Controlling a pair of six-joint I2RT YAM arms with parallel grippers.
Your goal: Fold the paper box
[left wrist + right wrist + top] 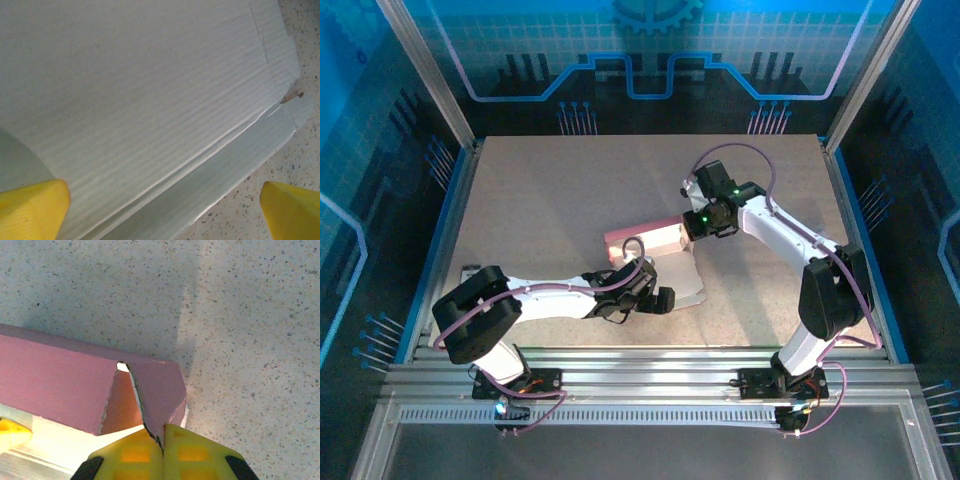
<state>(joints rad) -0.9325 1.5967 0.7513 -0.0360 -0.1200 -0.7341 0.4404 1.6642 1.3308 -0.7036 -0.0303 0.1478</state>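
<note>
Right claw [162, 440]: clamped tight on a pink end flap of the paper box [650, 243] | Left claw [162, 212]: fingers wide apart, low over the box's pale inner face | Box: mid-desk [540, 200], between the arms, one pink wall lifted, pale sheet lying flat

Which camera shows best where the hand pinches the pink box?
The right wrist view: up close, the right hand is shut on a flap of the paper box. The top external view shows the whole box small, partly under the arms. The left wrist view shows its pale inner face.
</note>
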